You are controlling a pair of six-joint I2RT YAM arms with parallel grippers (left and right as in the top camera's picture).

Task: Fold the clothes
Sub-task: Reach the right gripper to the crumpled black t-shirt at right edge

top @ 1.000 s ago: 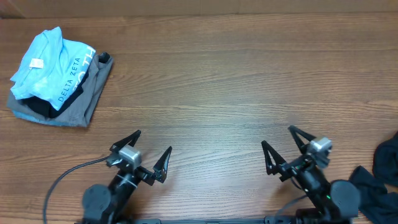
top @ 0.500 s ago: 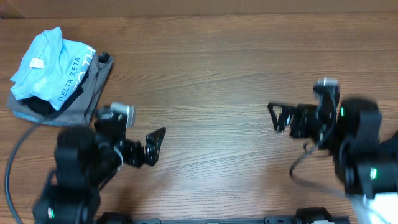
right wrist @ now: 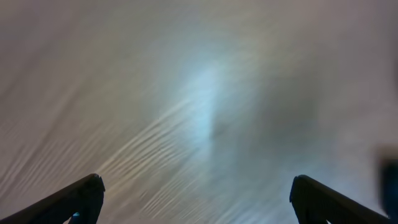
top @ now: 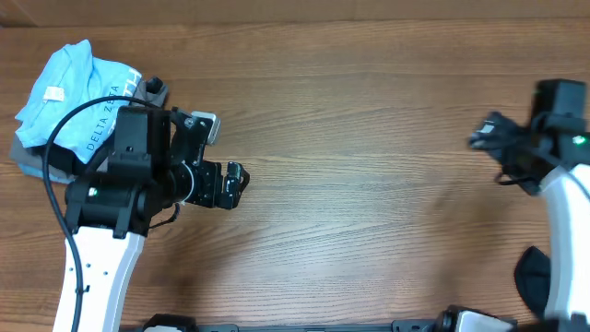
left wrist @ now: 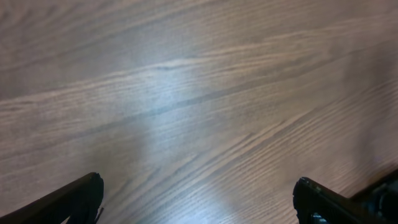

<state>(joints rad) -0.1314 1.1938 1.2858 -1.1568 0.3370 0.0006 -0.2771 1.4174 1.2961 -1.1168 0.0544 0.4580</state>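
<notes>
Only a dark scrap of the T-shirt [top: 529, 277] shows, at 4 o'clock on the table [top: 350, 101], cut off by the frame edge and partly behind the white right arm [top: 564, 198]. The right gripper [top: 483, 136] is smeared overhead and blurred in its wrist view, yet its fingers stand wide apart, holding nothing. The left arm [top: 111, 203] reaches up from 7 o'clock, hiding part of the blue shirt [top: 64, 88] and grey garment [top: 26, 159] at 10 o'clock. The left gripper [top: 230, 184] points toward 3 o'clock, released over bare wood
</notes>
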